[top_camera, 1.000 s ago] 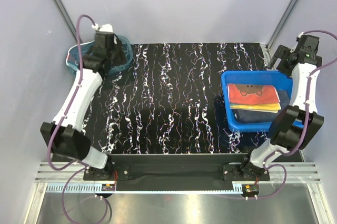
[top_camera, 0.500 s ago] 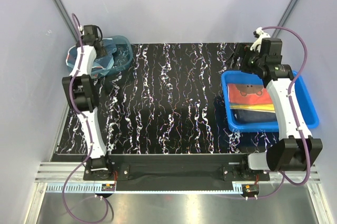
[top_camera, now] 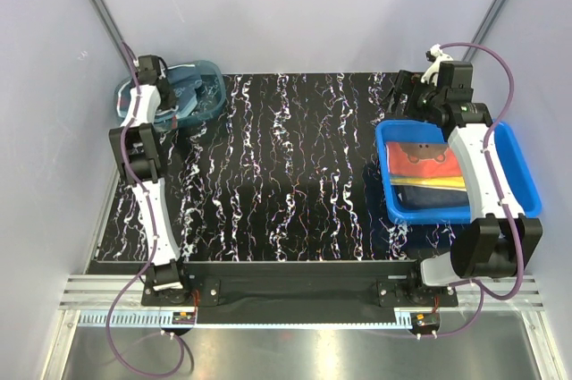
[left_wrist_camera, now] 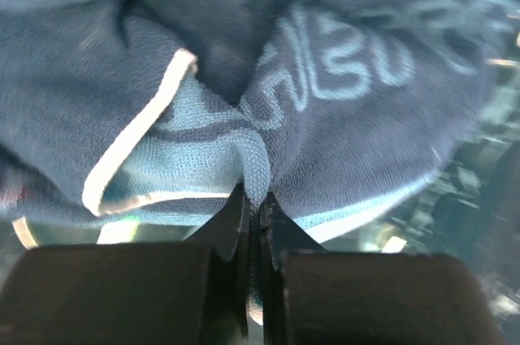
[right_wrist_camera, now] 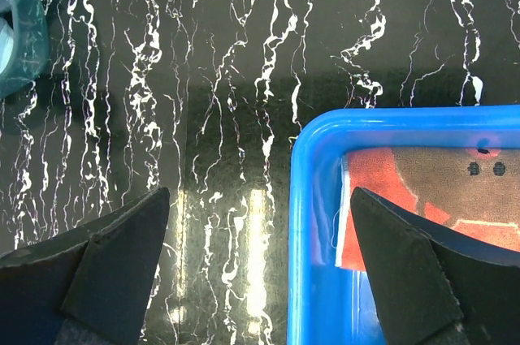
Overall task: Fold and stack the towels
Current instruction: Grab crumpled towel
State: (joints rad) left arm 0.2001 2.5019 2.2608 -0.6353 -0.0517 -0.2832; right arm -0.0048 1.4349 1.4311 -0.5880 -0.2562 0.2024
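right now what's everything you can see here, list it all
table: one, black with white marbling, under everything
basket: one, teal, far left corner of the table
teal towel: one, teal with lighter print and a pale edge, bunched in the basket
blue bin: one, bright blue plastic, right side of the table
orange-red towel: one, with a brown face print, top of the pile in the bin
yellow towel: one, under the orange-red one
dark towel: one, grey-blue, lowest that shows in the bin
left fingers: black, shut on a fold of the teal towel
right fingers: black, open, above the bin's far left corner
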